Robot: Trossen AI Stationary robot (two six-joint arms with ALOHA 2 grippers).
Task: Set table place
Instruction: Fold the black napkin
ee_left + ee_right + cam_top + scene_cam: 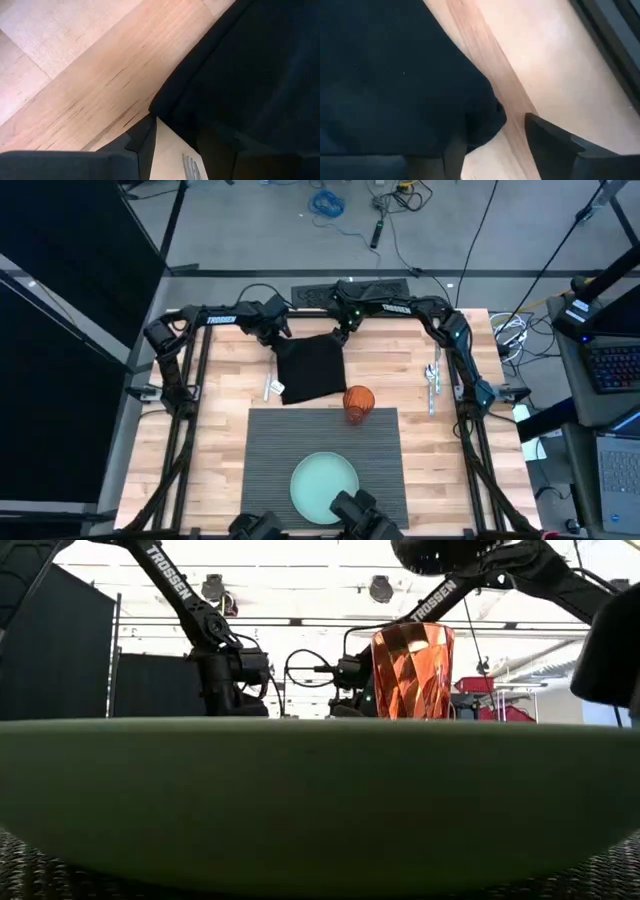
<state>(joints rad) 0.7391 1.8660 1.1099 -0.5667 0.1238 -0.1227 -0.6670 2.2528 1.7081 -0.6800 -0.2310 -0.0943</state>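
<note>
Two grippers work the black napkin [311, 368] at the table's far edge, the left gripper [275, 338] at one far corner and the right gripper [343, 330] at the other, each open at the cloth; a clean move calls for level, matched hands so the napkin stays taut. One ribbed grey placemat [322, 465] lies at the near edge, bearing one green plate [324, 487] and one orange tumbler [358, 402]; one fork [269, 388] lies beside the napkin, other cutlery [432, 379] toward the right edge.
</note>
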